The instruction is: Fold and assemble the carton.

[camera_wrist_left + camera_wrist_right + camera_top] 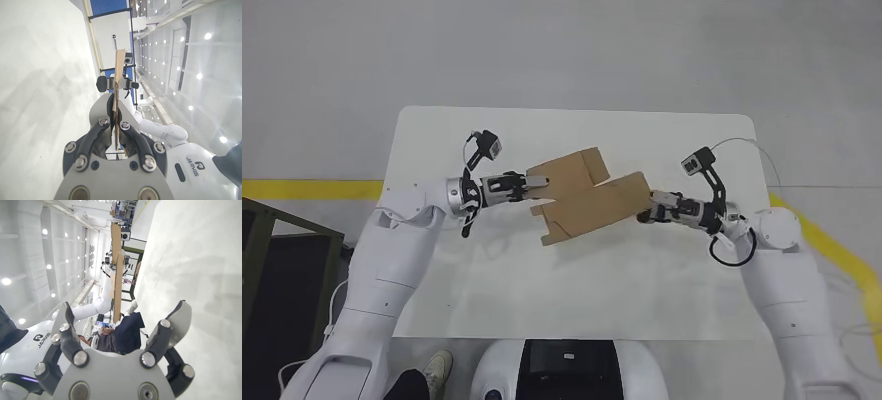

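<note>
From above, the flat carton (582, 195) sits mid-frame over the table (572, 290). The left hand (537, 182) pinches its left edge and the right hand (647, 213) is at its right end. In the left wrist view, the left hand (115, 121) is clamped on the carton (118, 72) edge. In the right wrist view, the right hand (124, 304) is spread, with the carton (117, 281) just beyond its fingers.

Left gripper (115, 108), jaws pinched tight on the carton (120, 58), and we're looking straight down its edge, brown cardboard thin as a blade, layers showing in the grip. Dead ahead, twelve o'clock from the jaws, the sheet runs out to the right gripper (122, 84) at its far end; whether that one touches it, can't tell. White tabletop (37, 85) spreads alongside one flat face of the carton.
</note>
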Tool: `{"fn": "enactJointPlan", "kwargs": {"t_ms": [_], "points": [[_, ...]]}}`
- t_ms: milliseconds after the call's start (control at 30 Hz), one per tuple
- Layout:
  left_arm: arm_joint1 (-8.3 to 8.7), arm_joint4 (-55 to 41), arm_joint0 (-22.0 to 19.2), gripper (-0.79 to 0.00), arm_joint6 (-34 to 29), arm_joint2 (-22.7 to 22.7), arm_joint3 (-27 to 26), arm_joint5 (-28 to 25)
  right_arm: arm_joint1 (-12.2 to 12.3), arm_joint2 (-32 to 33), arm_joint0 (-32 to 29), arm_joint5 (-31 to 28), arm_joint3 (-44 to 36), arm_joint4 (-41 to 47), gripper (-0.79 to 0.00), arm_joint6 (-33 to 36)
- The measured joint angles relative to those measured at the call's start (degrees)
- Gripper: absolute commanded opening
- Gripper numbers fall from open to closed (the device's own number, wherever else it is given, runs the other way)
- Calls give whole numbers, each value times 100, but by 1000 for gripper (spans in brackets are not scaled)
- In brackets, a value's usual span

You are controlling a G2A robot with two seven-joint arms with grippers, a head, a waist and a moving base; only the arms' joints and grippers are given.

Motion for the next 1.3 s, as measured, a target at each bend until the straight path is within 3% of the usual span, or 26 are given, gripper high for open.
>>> {"fn": "enactJointPlan", "kwargs": {"t_ms": [167, 667, 833, 1300], "points": [[47, 211, 52, -785, -117, 25, -162, -66, 2, -200, 288, 148, 301, -76, 0, 440], [62, 238, 86, -785, -97, 76, -232, -70, 1, -218, 248, 155, 250, -92, 0, 387], [69, 230, 225, -785, 229, 96, -405, 24, 15, -320, 130, 118, 67, -262, 0, 190], [105, 292, 198, -785, 93, 306, -463, 128, 8, -564, 260, -111, 249, 237, 0, 389]]}}
